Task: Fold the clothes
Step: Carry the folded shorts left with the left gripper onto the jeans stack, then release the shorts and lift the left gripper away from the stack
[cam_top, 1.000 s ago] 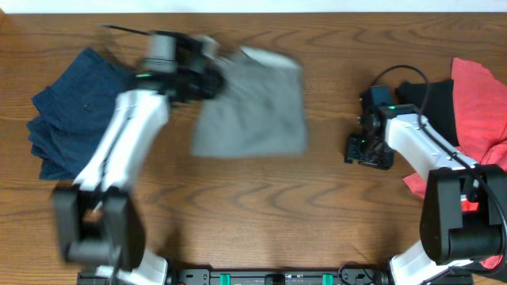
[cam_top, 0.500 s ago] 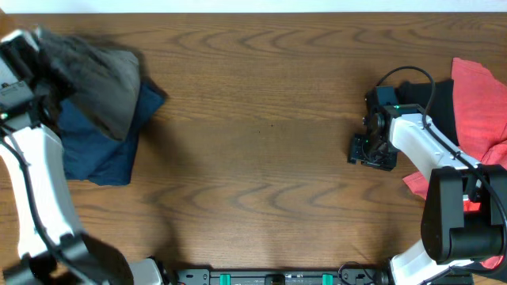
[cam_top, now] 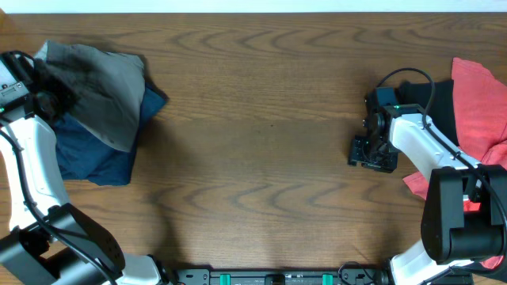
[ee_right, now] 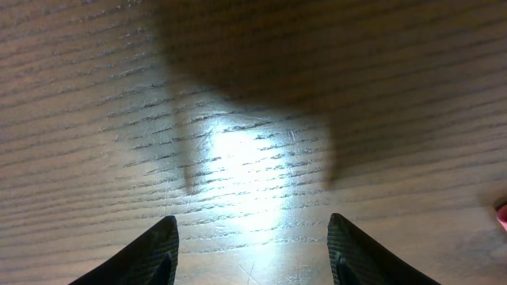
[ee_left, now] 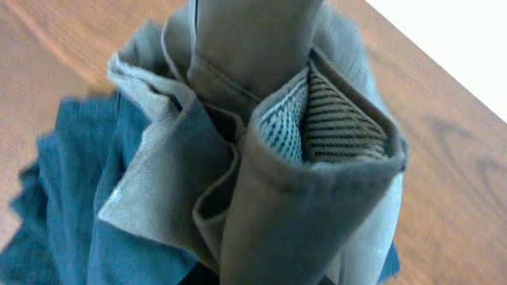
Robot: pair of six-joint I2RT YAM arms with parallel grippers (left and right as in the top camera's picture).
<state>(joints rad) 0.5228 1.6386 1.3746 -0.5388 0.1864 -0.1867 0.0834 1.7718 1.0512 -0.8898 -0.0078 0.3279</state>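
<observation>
The grey shorts [cam_top: 107,83], bunched and folded, hang at the far left over the navy shorts [cam_top: 99,150]. My left gripper [cam_top: 47,99] is at their left edge; its fingers are hidden by cloth. In the left wrist view the grey shorts [ee_left: 293,158] fill the frame, with pale striped waistband lining showing, and the navy shorts [ee_left: 63,206] lie under them. My right gripper [cam_top: 371,152] is open and empty just above bare wood; its fingers [ee_right: 253,253] are spread wide.
A coral-red piece [cam_top: 479,95] and a black piece [cam_top: 432,99] lie at the right edge beside my right arm. The wooden table [cam_top: 261,158] runs between the two piles.
My left arm carried the grey shorts from the middle to the far left and still holds them over the navy shorts. The right gripper stayed in place.
</observation>
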